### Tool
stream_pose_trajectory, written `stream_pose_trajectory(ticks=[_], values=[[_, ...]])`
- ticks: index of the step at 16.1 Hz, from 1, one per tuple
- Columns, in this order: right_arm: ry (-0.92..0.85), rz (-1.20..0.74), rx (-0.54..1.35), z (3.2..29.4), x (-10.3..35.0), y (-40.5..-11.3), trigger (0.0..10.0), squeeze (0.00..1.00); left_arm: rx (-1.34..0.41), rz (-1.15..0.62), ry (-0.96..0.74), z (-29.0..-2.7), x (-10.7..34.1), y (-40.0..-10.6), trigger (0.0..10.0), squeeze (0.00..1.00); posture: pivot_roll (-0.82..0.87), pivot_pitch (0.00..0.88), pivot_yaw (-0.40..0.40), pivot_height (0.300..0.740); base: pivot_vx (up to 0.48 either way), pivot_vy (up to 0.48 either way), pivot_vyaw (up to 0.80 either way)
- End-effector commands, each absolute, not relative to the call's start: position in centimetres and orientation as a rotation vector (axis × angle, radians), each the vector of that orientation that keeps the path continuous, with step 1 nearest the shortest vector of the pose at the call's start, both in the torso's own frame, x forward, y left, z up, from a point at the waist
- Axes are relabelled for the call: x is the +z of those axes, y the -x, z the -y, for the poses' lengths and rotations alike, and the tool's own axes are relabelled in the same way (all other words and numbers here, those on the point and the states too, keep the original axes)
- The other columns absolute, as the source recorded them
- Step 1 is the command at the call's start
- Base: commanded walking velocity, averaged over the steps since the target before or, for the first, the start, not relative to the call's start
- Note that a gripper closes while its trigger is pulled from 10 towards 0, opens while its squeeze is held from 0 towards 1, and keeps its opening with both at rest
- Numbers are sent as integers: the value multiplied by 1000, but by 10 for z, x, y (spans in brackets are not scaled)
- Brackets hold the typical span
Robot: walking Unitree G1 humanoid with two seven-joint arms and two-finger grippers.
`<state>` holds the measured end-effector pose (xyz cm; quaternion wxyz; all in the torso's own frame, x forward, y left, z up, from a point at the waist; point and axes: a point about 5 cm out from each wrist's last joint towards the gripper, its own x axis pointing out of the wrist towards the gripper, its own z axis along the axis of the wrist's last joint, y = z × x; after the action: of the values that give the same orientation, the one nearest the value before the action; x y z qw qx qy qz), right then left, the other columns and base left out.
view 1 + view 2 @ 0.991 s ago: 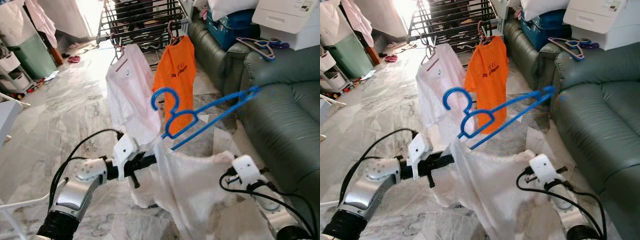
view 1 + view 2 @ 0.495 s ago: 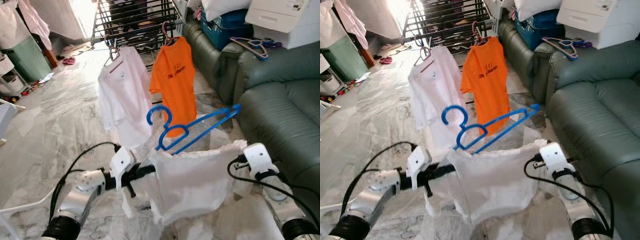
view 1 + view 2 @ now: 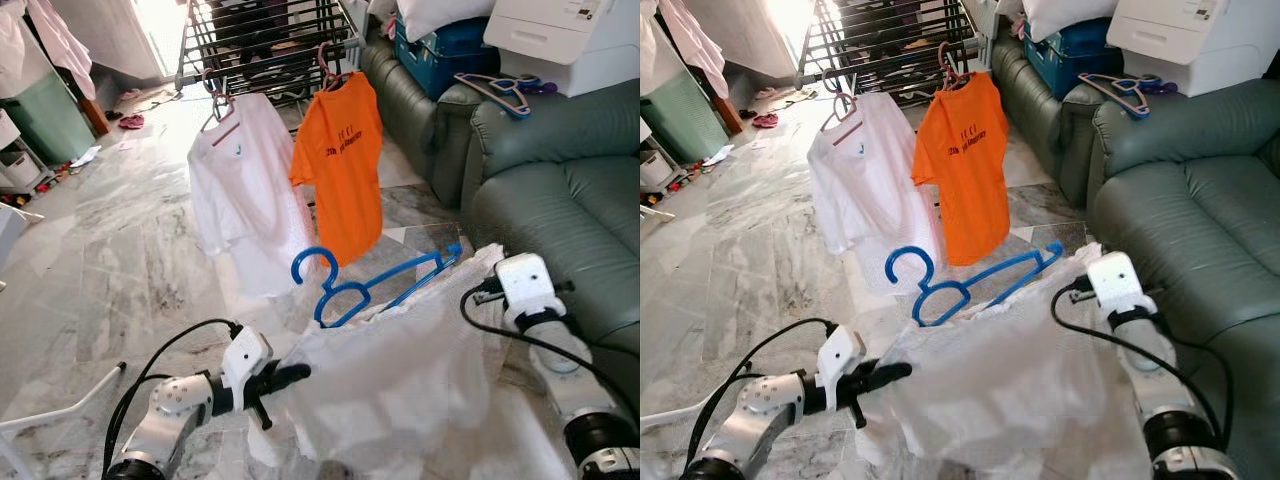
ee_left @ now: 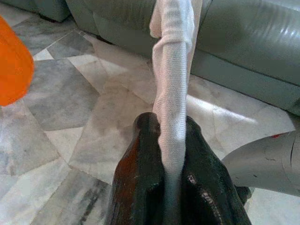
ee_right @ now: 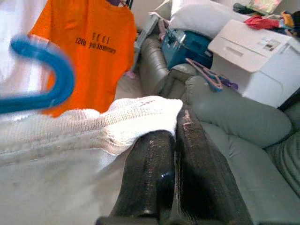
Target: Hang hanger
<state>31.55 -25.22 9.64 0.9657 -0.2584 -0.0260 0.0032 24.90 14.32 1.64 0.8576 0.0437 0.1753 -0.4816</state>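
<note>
A white garment point(image 3: 400, 380) hangs stretched between my two grippers, low over the marble floor. A blue hanger point(image 3: 370, 285) sits in its top edge, with the hook up and tilted to the left. My left gripper point(image 4: 169, 129) is shut on one edge of the cloth, which runs up between the black fingers point(image 3: 285, 377). My right gripper point(image 5: 176, 124) is shut on the other edge, near the sofa. The cloth covers its fingertips in the eye views.
A black drying rack point(image 3: 270, 40) stands ahead, with a white shirt point(image 3: 245, 190) and an orange shirt point(image 3: 345, 160) hanging on its front. A green sofa point(image 3: 560, 190) runs along the right, spare hangers point(image 3: 510, 92) on its arm. A white printer point(image 3: 570, 35) sits behind.
The left arm has come down and the right arm has gone up, and the garment and hanger now hang lower. The right gripper has moved out towards the sofa, spreading the cloth wider. The camera has shifted too.
</note>
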Motion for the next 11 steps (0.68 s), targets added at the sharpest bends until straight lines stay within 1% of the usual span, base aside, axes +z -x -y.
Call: stream_pose_trajectory(ticks=[1, 4, 6, 7, 9, 11], values=[[517, 112, -1, 250, 113, -323, 0, 0, -994, -369, -116, -150, 16, -250, 2275, 0, -207, 28, 128, 740, 0, 0, 0], [517, 97, 7, 251, 111, -323, 0, 0, -997, -338, -102, -146, 21, -255, 2314, 0, -207, 32, 128, 740, 0, 0, 0], [517, 76, 14, 251, 107, -322, 0, 0, -979, -300, -58, -144, 29, -260, 2392, 0, -205, 34, 129, 740, 0, 0, 0], [518, 66, 15, 252, 104, -321, 0, 0, -986, -285, -36, -142, 33, -262, 1961, 0, -202, 34, 129, 740, 0, 0, 0], [521, 52, 13, 253, 102, -320, 0, 0, -1031, -281, -25, -140, 37, -260, 2000, 0, -199, 36, 130, 740, 0, 0, 0], [533, 49, 12, 255, 104, -322, 0, 0, -1091, -324, -22, -141, 34, -256, 1373, 0, -199, 37, 132, 740, 0, 0, 0]])
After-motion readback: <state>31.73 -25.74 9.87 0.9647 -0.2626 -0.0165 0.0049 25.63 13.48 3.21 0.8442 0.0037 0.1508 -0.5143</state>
